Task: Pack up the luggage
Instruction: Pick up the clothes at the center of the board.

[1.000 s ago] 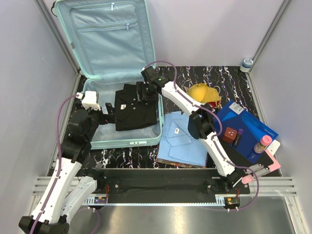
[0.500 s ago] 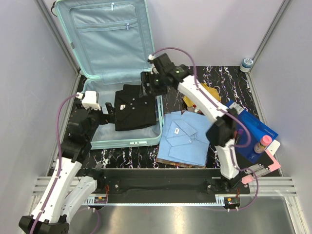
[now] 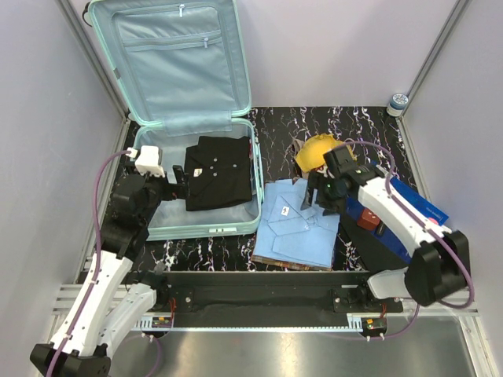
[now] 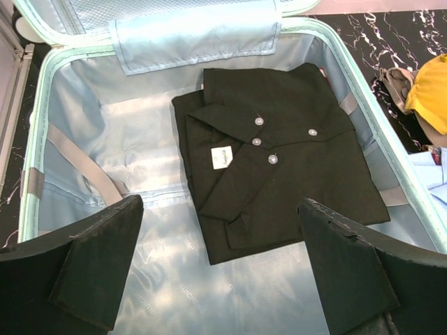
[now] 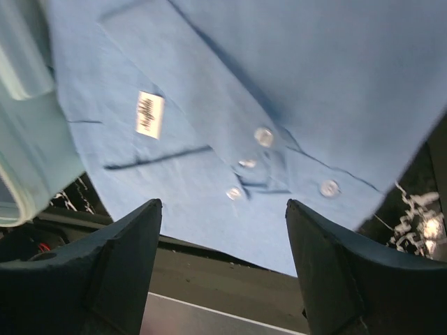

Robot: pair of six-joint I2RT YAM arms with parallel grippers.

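Right gripper (image 5: pixel 222 209), wide open and empty, is hovering over the folded blue shirt (image 5: pixel 279 84) near the table's front edge, likely risking a top-layer-only pinch unfolding it before reaching the luggage (image 3: pixel 204 229).

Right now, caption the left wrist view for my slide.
Open left hand hovers over black shirt folded inside the luggage.

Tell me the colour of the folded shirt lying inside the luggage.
The shirt is black, seen best in the left wrist view.
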